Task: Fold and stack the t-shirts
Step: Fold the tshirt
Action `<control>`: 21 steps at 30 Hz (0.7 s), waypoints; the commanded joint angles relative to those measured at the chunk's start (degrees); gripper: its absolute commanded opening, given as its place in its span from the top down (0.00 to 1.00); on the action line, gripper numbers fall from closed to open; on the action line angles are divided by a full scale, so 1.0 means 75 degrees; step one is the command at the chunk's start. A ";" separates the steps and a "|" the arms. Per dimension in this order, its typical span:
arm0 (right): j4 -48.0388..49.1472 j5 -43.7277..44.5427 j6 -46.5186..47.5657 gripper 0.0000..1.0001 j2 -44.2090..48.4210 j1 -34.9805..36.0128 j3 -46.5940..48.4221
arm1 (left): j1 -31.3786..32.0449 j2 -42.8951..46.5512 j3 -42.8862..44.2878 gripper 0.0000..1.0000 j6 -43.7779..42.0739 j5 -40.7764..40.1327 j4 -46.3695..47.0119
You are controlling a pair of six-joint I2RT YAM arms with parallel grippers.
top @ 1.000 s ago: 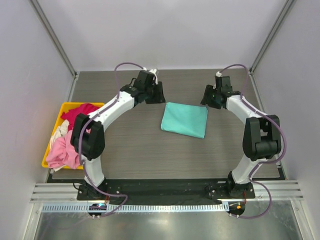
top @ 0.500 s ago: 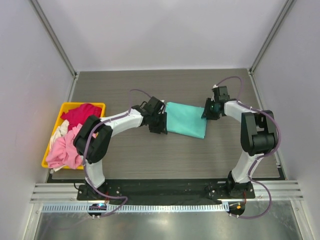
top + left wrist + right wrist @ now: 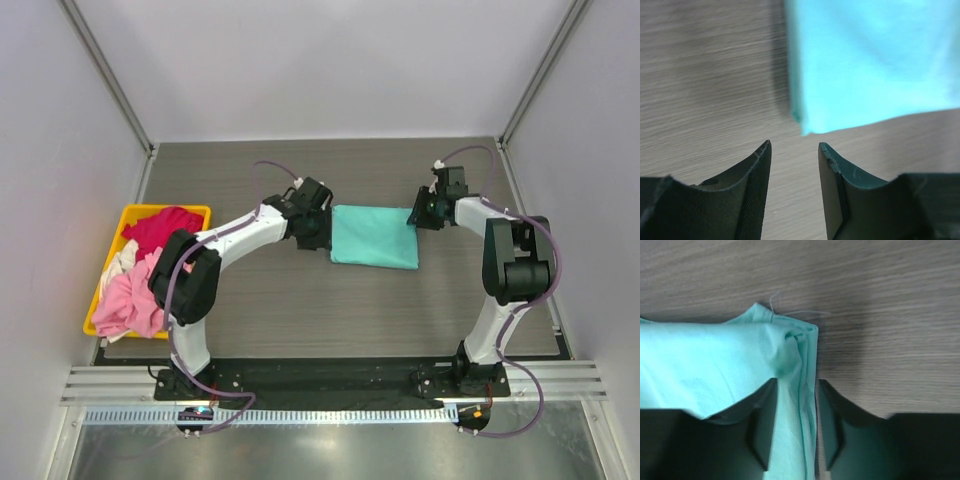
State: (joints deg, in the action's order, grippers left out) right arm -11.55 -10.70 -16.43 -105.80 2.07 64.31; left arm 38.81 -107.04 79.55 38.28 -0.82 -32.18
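A folded teal t-shirt lies flat in the middle of the table. My left gripper sits low at its left edge. In the left wrist view this gripper is open with only bare table between its fingers, and the teal t-shirt's corner lies just ahead. My right gripper is at the shirt's far right corner. In the right wrist view it is part open around the bunched edge of the teal t-shirt. The light pink, magenta-red and whitish t-shirts lie crumpled in the bin.
A yellow bin stands at the table's left edge, heaped with the other shirts. Grey walls close in the table at the back and on both sides. The arms' bases are at the near edge.
Both arms came down at the teal shirt's two sides. The right jaws narrowed around its corner. The shirt turned from tilted to squarer.
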 commanded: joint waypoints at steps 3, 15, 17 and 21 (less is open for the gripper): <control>-0.1903 0.0197 0.0022 0.50 0.0289 -0.0088 0.1537 | -0.0006 0.0152 0.0538 0.57 -0.0194 0.1454 0.0494; -0.1250 -0.1375 -0.0506 0.75 0.1615 0.0287 -0.0570 | -0.0006 -0.1054 0.0538 0.59 -0.0089 0.1540 0.1186; -0.1132 -0.0908 -0.0389 0.77 0.1428 0.0217 -0.0863 | -0.0018 -0.1277 0.0585 0.60 -0.0112 0.1306 0.1046; -0.0663 -0.0449 -0.0213 0.78 0.1158 -0.0041 -0.1286 | -0.0018 -0.1512 0.0667 0.61 -0.0054 0.0661 0.0636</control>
State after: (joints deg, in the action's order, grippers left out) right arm -20.64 -17.15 -19.14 -96.53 3.14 55.59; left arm 38.83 -117.60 83.13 38.54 10.00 -24.93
